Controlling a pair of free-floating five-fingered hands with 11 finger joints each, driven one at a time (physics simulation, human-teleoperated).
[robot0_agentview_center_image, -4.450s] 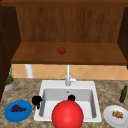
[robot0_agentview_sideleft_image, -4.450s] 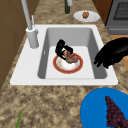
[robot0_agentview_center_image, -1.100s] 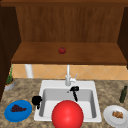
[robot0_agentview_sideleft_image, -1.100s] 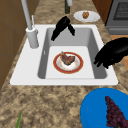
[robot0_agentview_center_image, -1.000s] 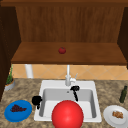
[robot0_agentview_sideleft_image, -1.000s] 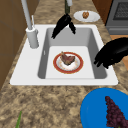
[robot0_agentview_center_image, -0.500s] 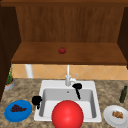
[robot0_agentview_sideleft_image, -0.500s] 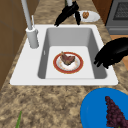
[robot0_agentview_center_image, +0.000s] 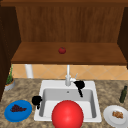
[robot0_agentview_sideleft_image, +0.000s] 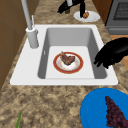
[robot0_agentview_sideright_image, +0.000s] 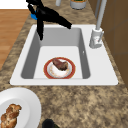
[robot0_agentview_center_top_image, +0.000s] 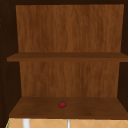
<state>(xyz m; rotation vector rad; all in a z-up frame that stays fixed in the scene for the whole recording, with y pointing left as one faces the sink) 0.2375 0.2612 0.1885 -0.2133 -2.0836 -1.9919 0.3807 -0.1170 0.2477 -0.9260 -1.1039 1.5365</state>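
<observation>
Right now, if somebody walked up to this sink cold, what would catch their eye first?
Probably the big red ball at the sink's front edge in the front view. Next the red-rimmed plate with a piece of meat on the floor of the sink, with the right hand in the air beside the faucet and the left hand over the sink's left rim. A small red apple sits alone on the lower shelf.
</observation>
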